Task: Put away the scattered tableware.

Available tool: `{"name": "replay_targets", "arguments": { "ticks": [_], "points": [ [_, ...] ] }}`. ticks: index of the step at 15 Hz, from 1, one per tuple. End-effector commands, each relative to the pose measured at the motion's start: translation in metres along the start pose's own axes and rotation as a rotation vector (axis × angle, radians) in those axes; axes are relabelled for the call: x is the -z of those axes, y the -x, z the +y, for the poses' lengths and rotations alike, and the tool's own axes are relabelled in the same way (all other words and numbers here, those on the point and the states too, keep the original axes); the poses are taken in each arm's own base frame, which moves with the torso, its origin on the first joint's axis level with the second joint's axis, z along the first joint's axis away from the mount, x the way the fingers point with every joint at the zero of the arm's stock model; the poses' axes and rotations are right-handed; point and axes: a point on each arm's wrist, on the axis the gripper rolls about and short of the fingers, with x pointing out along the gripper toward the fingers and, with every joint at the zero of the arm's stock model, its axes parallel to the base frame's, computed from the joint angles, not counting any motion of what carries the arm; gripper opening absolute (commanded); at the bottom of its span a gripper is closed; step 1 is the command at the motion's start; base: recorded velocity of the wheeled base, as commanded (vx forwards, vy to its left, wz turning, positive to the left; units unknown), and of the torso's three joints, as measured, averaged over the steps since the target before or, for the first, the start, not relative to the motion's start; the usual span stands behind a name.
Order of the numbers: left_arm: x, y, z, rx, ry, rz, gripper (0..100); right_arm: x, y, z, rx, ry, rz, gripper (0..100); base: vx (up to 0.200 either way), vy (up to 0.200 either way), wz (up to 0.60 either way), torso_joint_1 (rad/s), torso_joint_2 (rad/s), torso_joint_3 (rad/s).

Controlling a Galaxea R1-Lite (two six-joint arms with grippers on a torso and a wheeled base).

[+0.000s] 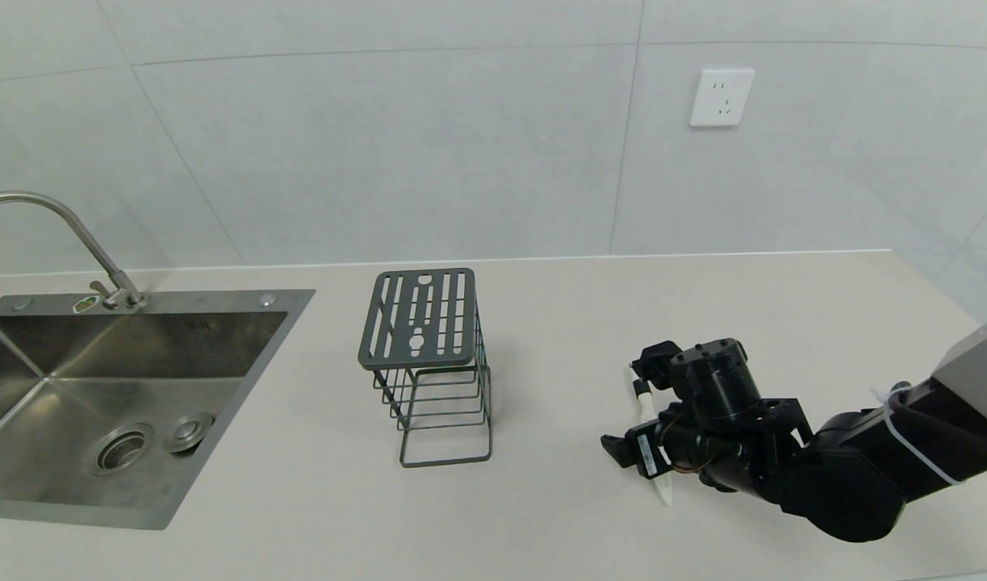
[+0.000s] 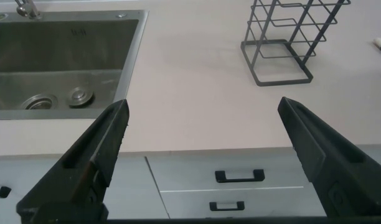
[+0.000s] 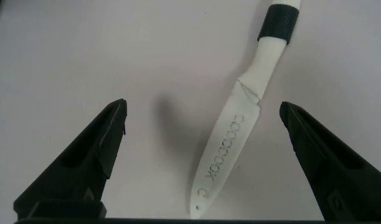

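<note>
Now | right claw (image 3: 202, 109) spread wide | white knife (image 3: 225, 149) lies flat between its fingers, touching neither

Head cam: high, facing forward and down over the counter (image 1: 541, 516) to the wall; far, wide. Left wrist cam: out past the counter's front edge, low, looking across it at sink (image 2: 53, 68) and rack (image 2: 284, 43), drawers (image 2: 240, 183) below. Right wrist cam: close, straight down on the knife (image 3: 231, 146). Head shares sink and rack with left, knife with right.
</note>
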Motion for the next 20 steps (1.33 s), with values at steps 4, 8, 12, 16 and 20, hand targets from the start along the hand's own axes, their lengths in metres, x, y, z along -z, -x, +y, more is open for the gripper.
{"name": "replay_targets", "arguments": {
  "ticks": [4,8,12,16,20],
  "points": [
    [0.000,0.000,0.000,0.000,0.001,0.001,100,0.003,-0.017,-0.014,0.080,0.005,0.019,100,0.000,0.000,0.00,0.000,0.00,0.000],
    [0.000,0.000,0.000,0.000,0.001,0.001,100,0.003,-0.023,-0.015,0.097,0.003,0.011,100,0.000,0.000,0.00,0.000,0.00,0.000],
    [0.000,0.000,0.000,0.000,0.001,0.001,100,0.007,-0.028,-0.013,0.100,0.019,0.009,100,0.000,0.000,0.00,0.000,0.00,0.000],
    [0.000,0.000,0.000,0.000,0.001,0.001,100,0.008,-0.029,-0.013,0.101,0.020,0.014,100,0.000,0.000,0.00,0.000,0.00,0.000],
    [0.000,0.000,0.000,0.000,0.001,0.001,100,0.010,-0.030,-0.013,0.101,0.023,0.023,100,0.000,0.000,0.00,0.000,0.00,0.000]
  ]
}}
